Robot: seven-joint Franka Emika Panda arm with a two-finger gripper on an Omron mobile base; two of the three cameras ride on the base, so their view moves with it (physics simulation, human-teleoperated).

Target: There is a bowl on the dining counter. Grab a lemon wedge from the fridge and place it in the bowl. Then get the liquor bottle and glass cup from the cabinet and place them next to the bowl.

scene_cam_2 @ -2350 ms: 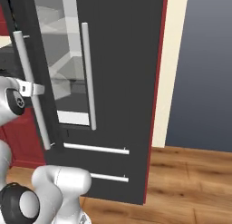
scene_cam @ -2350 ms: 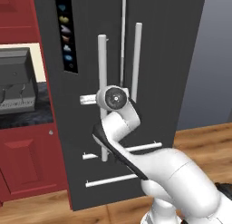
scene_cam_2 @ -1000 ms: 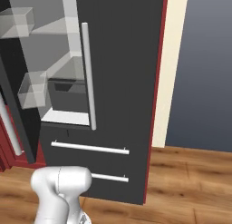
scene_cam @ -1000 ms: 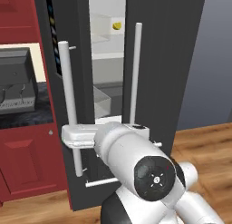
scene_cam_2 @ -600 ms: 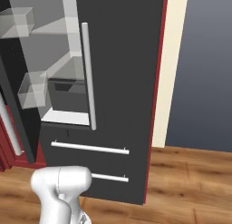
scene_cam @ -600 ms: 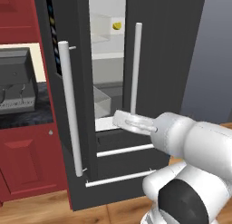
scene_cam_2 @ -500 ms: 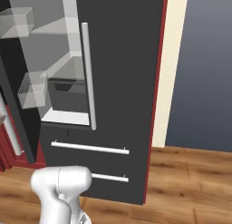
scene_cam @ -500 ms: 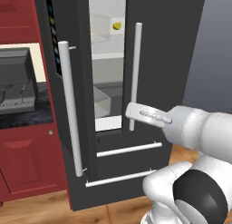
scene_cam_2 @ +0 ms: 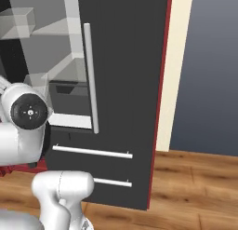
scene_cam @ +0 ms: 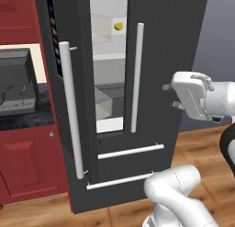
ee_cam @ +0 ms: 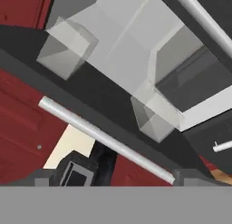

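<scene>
Lemon wedge [scene_cam: 118, 25] on upper fridge [scene_cam: 151, 60] shelf, well apart from the spread fingers [scene_cam: 168, 95].

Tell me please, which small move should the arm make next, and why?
Probably raise the open gripper toward the upper shelf inside the fridge. The left door stands open, the lemon wedge lies on that shelf, and the gripper hangs empty, below it and to its right.

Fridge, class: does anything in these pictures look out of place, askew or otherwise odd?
Nothing looks spilled or damaged. The fridge has its left door swung open, and a lemon wedge sits alone on an upper shelf. The gripper hangs open, holding nothing.
</scene>
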